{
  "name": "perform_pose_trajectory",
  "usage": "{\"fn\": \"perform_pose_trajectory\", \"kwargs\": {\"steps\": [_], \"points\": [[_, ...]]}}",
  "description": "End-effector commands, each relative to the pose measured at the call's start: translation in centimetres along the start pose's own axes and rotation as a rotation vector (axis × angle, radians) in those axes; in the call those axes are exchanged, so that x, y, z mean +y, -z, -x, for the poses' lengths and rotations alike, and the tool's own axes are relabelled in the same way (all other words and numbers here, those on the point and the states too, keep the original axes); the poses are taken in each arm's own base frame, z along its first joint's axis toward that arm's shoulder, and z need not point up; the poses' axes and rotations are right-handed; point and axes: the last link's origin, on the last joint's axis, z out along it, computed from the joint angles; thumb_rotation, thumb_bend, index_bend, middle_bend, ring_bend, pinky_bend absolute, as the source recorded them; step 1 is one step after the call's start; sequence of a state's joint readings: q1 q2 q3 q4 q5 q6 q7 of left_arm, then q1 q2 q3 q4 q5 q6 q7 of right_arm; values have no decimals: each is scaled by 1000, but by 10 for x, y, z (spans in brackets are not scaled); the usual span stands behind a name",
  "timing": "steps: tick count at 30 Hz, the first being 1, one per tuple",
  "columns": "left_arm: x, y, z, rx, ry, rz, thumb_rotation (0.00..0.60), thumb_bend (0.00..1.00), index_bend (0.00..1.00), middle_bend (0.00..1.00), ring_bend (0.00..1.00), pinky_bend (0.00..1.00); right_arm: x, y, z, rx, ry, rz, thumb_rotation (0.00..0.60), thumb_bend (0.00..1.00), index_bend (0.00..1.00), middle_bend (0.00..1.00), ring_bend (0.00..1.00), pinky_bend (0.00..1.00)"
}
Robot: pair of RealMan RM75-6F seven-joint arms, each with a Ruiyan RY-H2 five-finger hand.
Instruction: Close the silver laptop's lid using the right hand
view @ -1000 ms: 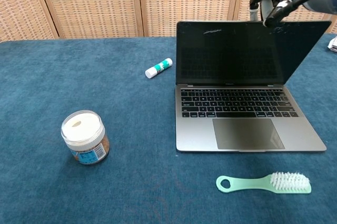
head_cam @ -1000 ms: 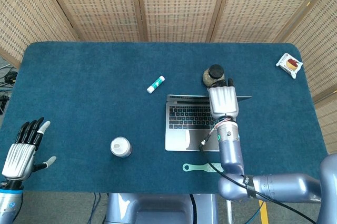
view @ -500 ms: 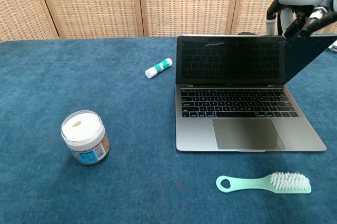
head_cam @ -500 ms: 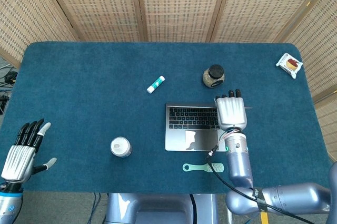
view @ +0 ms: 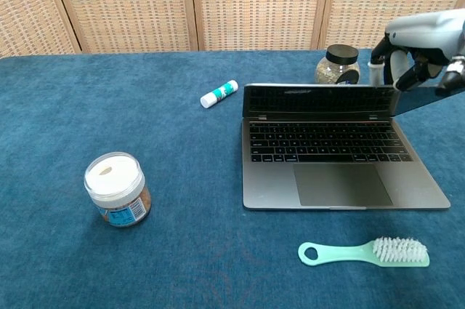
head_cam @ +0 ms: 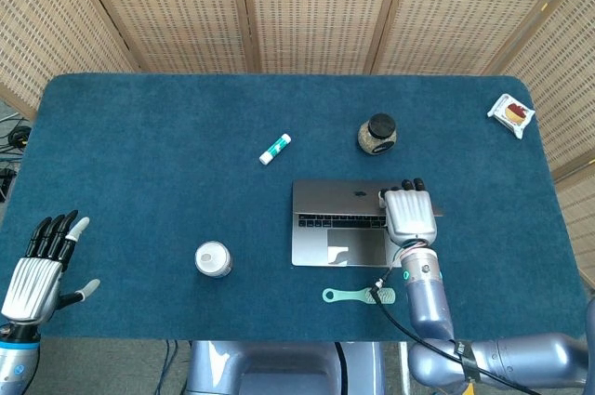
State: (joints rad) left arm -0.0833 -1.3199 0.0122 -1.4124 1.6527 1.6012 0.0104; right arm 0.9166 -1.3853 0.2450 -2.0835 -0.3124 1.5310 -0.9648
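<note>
Right hand (head_cam: 410, 214) is raised above the silver laptop's lid (head_cam: 339, 195), near the lid's right top edge, fingers together and bent down behind the edge. It holds nothing, just pushes with its fingers. That placement makes sense: pushing near the free edge gives the most leverage about the hinge.

Laptop (view: 341, 171) is right of centre on the desk (head_cam: 158, 181), base flat and keyboard facing the near side. Lid is tilted well forward over the keys. In the chest view the screen shows only as a thin strip, so I'd judge it about two-thirds closed, not yet down.

Left hand (head_cam: 37, 269) is at the near-left corner of the desk, fingers spread, holding nothing, clear of the work.

Other items:
- White-lidded jar (view: 115, 189) is left of the laptop.
- Glue stick (view: 219, 94) lies at far left of it.
- Dark-lidded jar (view: 338, 65) stands just behind the lid.
- Green brush (view: 363, 252) lies on the near side of the laptop.
- Small packet (head_cam: 511, 114) is at the far-right corner.

Versus 1.0 s ago: the lid was roughly upright and hid the dark-lidded jar in the chest view; now it's tipped low and the jar shows. Right hand has come toward the near side and down with it. Nothing else has shifted.
</note>
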Motion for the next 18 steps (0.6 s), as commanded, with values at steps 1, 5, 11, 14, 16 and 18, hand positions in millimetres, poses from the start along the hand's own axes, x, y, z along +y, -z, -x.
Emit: {"fn": "perform_pose_trajectory", "kwargs": {"steps": [1, 5, 11, 14, 16, 18], "points": [[0, 0, 0, 3, 0, 0, 600, 13, 0, 0, 0, 0, 1, 0, 3, -6, -3, -1, 600, 1000, 402, 391, 200, 123], [0, 1, -2, 8, 2, 1, 600, 12, 0, 0, 0, 0, 4, 1, 10, -16, -4, 0, 600, 1000, 402, 391, 200, 123], [1, 2, -3, 12, 1, 4, 600, 13, 0, 0, 0, 0, 11, 0, 23, -48, -21, 11, 600, 1000, 401, 389, 200, 123], [0, 2, -4, 20, 1, 2, 600, 13, 0, 0, 0, 0, 17, -1, 29, -65, -23, 19, 600, 1000, 402, 388, 200, 123], [0, 2, -5, 21, 1, 1, 600, 13, 0, 0, 0, 0, 20, -2, 33, -73, -24, 25, 600, 1000, 402, 388, 200, 123], [0, 2, -4, 19, -1, 2, 600, 13, 0, 0, 0, 0, 23, -3, 37, -82, -27, 29, 600, 1000, 401, 388, 200, 123]]}}
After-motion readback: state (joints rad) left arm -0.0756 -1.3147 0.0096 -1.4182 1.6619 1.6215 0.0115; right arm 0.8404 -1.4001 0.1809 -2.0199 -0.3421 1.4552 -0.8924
